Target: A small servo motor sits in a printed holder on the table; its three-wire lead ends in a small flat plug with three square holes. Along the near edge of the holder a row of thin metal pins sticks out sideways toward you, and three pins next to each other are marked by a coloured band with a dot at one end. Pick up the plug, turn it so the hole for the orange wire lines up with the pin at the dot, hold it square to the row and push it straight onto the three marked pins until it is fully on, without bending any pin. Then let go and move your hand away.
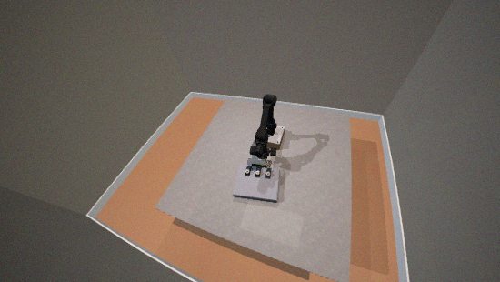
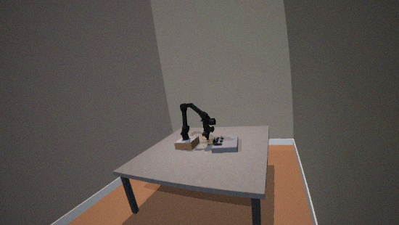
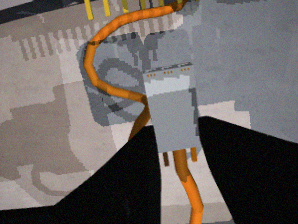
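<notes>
My gripper (image 3: 176, 131) (image 2: 207, 138) is shut on the flat grey plug (image 3: 171, 107), which sits between the black fingers in the wrist view. The plug's end with small square holes faces up the picture, slightly tilted. At its rear a brown wire (image 3: 166, 159) is on the left and an orange wire (image 3: 194, 154) on the right, with a thick orange lead between them. Yellow metal pins (image 3: 106, 7) show at the top edge, apart from the plug. The coloured band and dot are not in the wrist view. The holder (image 1: 255, 187) (image 2: 228, 145) lies just beyond the gripper.
An orange lead (image 3: 90, 70) loops left of the plug and up to the pins. Three dark motor-like units (image 1: 257, 173) stand on the holder's arm-side edge. The arm's base block (image 1: 276, 137) (image 2: 186, 144) stands behind the gripper on the grey table (image 1: 314, 205) (image 2: 203, 170).
</notes>
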Available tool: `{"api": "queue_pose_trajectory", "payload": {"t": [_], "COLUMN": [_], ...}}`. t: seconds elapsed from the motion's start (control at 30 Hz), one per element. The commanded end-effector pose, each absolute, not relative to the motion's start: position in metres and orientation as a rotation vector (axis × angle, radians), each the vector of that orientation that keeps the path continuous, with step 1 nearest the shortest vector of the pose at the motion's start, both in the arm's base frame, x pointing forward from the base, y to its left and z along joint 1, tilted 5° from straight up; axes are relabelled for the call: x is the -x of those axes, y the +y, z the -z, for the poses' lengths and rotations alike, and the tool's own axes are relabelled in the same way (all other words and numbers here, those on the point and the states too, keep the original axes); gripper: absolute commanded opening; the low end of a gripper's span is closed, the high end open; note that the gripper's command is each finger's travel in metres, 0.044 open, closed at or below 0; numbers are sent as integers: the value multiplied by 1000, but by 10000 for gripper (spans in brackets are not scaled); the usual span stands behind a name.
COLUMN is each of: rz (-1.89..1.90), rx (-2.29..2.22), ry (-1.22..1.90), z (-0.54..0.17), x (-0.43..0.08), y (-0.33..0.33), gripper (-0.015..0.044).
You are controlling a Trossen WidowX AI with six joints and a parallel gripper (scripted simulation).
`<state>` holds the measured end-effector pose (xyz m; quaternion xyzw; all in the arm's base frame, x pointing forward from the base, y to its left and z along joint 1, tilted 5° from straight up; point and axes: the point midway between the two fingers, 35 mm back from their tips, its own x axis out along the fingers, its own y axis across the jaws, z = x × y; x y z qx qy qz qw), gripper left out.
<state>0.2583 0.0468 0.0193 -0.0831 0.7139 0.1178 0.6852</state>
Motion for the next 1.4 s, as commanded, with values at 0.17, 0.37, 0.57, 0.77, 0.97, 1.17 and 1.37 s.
{"api": "queue_pose_trajectory", "payload": {"t": [0.17,0.37,0.57,0.77,0.97,1.17,1.37], "rz": [-259,-259,-259,-259,-259,-259,-259], "rx": [187,187,187,187,187,187,187], "ry": [1599,1599,1599,1599,1599,1599,1598], "z": [-20,-19,-19,-19,-19,-19,-19], "x": [-276,-280,-278,-278,-281,-285,-288], "y": [53,52,51,50,52,53,55], "gripper": [0,0,0,0,0,0,0]}}
